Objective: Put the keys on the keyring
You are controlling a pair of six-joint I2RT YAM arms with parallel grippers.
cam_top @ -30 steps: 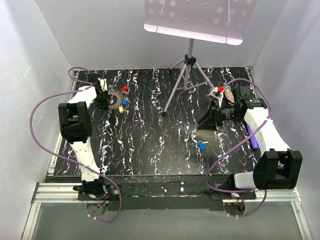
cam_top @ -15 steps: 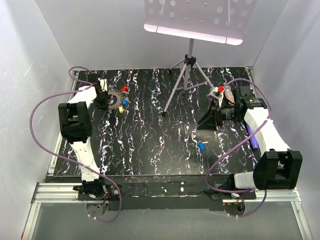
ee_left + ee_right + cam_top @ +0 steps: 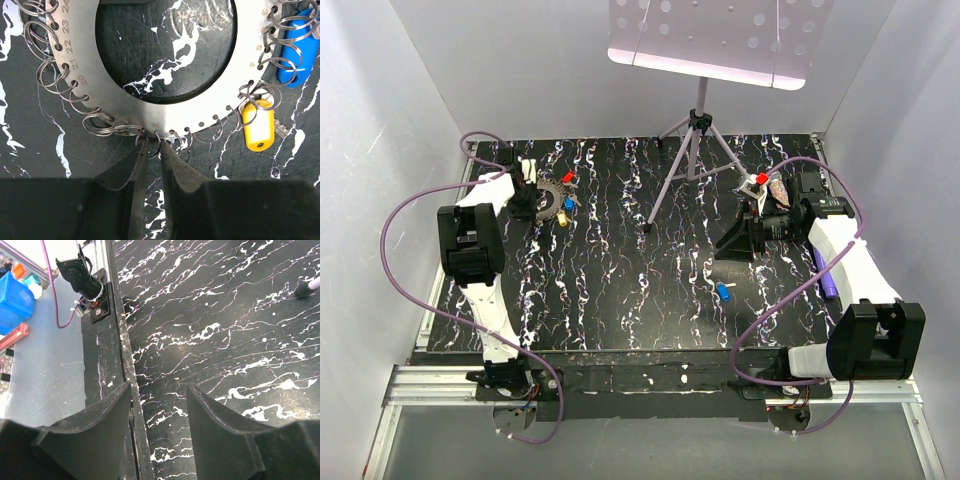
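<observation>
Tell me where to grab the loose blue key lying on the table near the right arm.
Pinch the blue key across its plastic head, coming straight down from above: it lies flat and alone on the table, so the head's sides look free.

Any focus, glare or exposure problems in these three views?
Top external: even light, sharp, but the keys are tiny. Left wrist: keyring crisp with mild sheen, left fingers dark and soft. Right wrist: table sharp, right fingers nearly black, upper-left corner bright.

Left hand [image 3: 152, 144] low, fingers [image 3: 129, 170] nearly together; right hand [image 3: 159, 386] aloft, fingers [image 3: 220, 432] well apart.
</observation>
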